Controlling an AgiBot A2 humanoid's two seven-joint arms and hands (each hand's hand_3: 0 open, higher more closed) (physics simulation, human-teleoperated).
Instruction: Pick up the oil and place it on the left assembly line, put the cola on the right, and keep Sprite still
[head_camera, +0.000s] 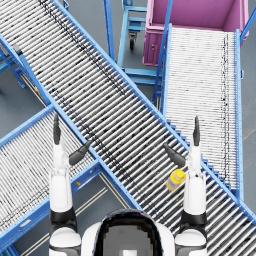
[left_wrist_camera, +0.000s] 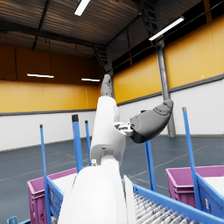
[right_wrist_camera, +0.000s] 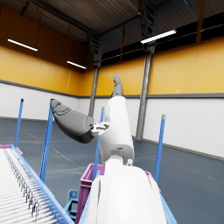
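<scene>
Yellow oil bottle (head_camera: 175, 179) sits on the roller conveyor (head_camera: 115, 105), just beside the right hand (head_camera: 190, 153). Both it and the left hand (head_camera: 62, 152) hold nothing, fingers spread wide

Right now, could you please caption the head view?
A yellow plastic bottle sits on the grey roller conveyor near the right robot hand.

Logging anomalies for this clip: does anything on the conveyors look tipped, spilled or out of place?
Nothing plainly wrong. One yellow bottle sits on the diagonal conveyor near the right hand, with no spill around it. Whether it stands upright is hard to tell from above. The right hand and the left hand hold nothing, fingers apart.
</scene>
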